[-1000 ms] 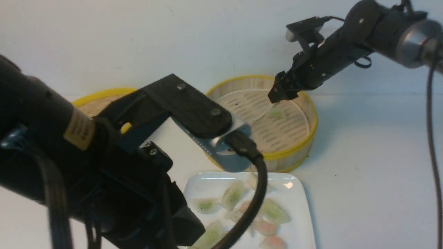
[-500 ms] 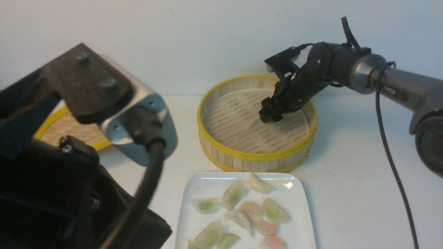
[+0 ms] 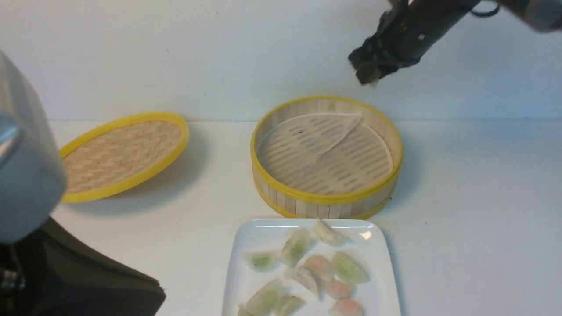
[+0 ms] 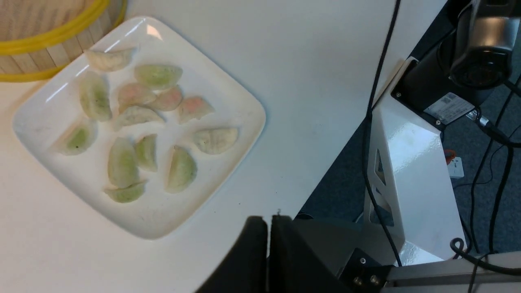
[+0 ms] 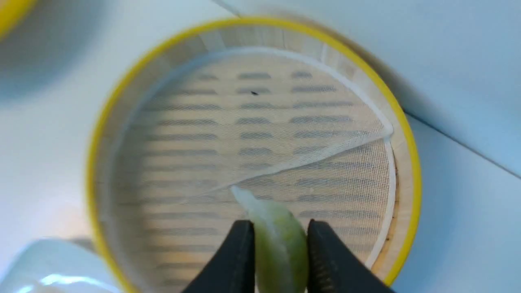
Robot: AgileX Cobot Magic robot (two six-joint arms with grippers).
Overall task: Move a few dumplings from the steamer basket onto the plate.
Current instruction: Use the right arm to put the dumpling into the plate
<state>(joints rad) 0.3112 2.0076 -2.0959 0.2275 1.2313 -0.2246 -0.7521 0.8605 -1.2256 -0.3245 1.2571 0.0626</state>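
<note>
right gripper (image 5: 280, 224) pinching a green dumpling (image 5: 279, 248) above the steamer basket (image 3: 325, 199), left gripper (image 4: 268, 220) pressed together. next: carry it over the plate (image 3: 263, 232), let go.

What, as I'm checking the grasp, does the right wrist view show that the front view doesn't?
Only the right wrist view: a green dumpling clearly pinched in the right claw. Only the front view: the dumplings on the plate and the lid's woven top. Both: the basket, no dumplings inside, its liner folded over.
</note>
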